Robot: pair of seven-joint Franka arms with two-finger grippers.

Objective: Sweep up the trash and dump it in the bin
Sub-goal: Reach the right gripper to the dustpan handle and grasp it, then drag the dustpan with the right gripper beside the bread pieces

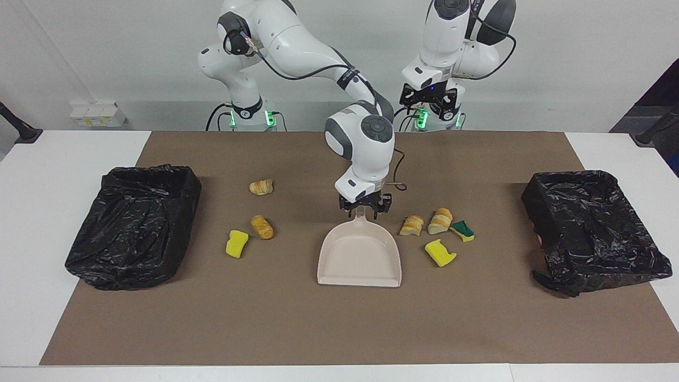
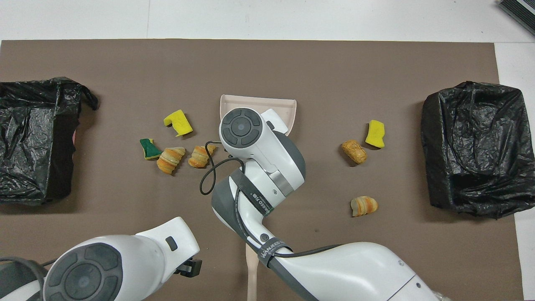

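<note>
The beige dustpan (image 1: 359,257) lies flat mid-table, its handle pointing toward the robots. My right gripper (image 1: 364,213) is low over that handle, closing, with a finger on each side of it. In the overhead view the right arm hides the handle and only the pan's mouth (image 2: 288,109) shows. Three trash bits lie toward the right arm's end: two bread chunks (image 1: 261,187) (image 1: 262,226) and a yellow sponge (image 1: 236,243). Several more lie beside the pan toward the left arm's end: bread chunks (image 1: 411,225) (image 1: 440,220), a green-faced sponge (image 1: 462,229) and a yellow sponge (image 1: 440,252). My left gripper (image 1: 429,103) waits raised by its base.
Two black-lined bins stand on the brown mat, one at the right arm's end (image 1: 85,249), one at the left arm's end (image 1: 652,262). A beige stick-like handle (image 2: 251,276) lies near the robots, partly under the right arm. A cable loop (image 2: 207,177) hangs off the right wrist.
</note>
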